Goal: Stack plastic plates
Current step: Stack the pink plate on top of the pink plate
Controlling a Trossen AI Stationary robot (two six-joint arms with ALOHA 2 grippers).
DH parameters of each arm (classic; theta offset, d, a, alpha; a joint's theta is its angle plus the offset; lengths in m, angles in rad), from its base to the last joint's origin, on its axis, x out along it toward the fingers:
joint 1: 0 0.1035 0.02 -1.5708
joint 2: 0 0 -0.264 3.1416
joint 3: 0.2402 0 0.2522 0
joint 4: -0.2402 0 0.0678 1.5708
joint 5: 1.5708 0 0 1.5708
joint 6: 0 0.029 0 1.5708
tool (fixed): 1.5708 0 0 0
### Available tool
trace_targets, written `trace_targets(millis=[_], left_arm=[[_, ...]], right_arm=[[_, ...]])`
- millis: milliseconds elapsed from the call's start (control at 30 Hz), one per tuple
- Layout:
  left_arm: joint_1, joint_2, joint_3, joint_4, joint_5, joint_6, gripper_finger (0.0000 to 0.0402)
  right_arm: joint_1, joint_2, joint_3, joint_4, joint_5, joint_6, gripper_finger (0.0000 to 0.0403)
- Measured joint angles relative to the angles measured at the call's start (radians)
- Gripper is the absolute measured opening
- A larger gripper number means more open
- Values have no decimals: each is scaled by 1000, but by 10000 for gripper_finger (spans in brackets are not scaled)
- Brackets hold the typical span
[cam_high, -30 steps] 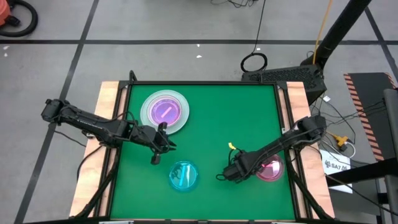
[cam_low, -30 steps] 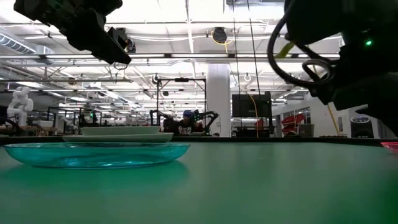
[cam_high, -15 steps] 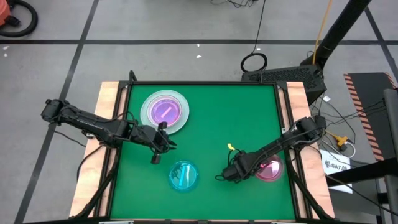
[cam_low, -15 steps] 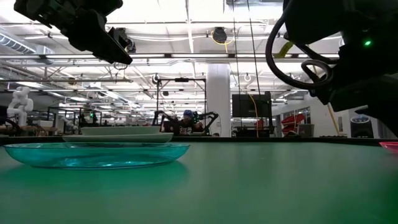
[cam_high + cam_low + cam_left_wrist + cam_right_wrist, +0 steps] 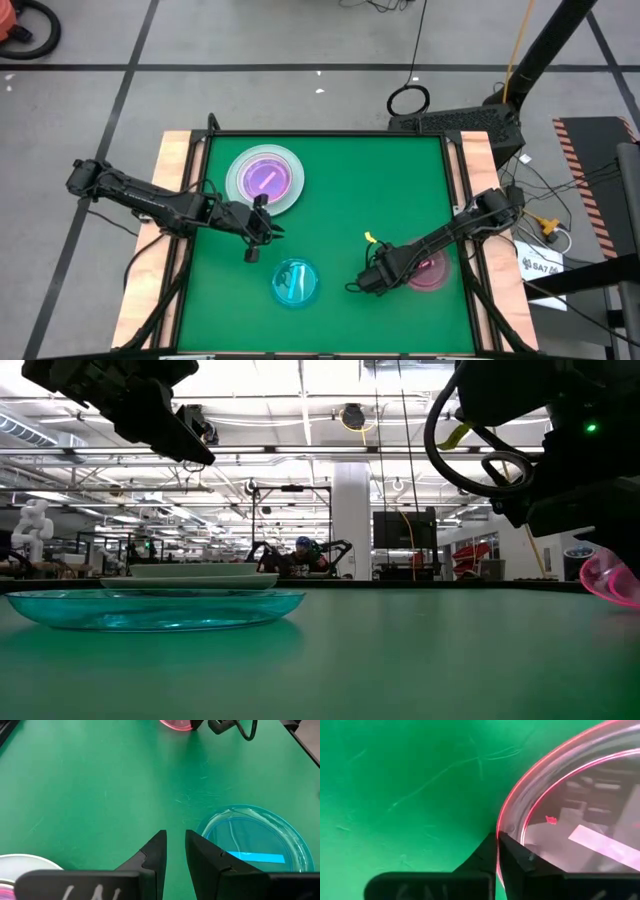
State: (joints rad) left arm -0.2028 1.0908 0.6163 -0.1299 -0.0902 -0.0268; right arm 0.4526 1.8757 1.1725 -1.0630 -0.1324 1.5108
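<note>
Pinching the pink plate (image 5: pixel 580 810) rim, right claw (image 5: pixel 498 845) tilts it.

Green surface (image 5: pixel 340 190) with pale wooden side strips (image 5: pixel 172 170) along both side edges, set on a grey concrete floor (image 5: pixel 250 60) crossed by dark tape lines (image 5: pixel 130 80). Black coiled cable (image 5: pixel 408 99) on the floor past the far edge, beside a black base (image 5: pixel 460 122) with a slanted black pole (image 5: pixel 555 45). Red vacuum-like item (image 5: pixel 22 28) far off the far left corner. White label sheet (image 5: pixel 540 268) and loose cables off the right edge. Low view: large hall, bright ceiling strip lights (image 5: pixel 300 380), white pillar (image 5: pixel 352 520), dark monitor (image 5: pixel 404 530), white humanoid figure (image 5: pixel 30 530) at left, distant racks.
</note>
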Motion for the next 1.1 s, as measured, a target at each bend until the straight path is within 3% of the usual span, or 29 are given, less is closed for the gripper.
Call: trace_targets(millis=[233,733,900,1100], left_arm=[[0,0,0,0,-8,6,77],[0,-12,66,20,-71,75,77],[0,-90,112,21,-111,139,77],[-1,-270,118,7,-195,190,77]], right_arm=[[0,-3,11,-19,14,-44,5],[-2,-1,250,-148,333,-343,0],[-8,-2,307,-165,445,-534,0],[-37,-2,349,-158,617,-835,0]])
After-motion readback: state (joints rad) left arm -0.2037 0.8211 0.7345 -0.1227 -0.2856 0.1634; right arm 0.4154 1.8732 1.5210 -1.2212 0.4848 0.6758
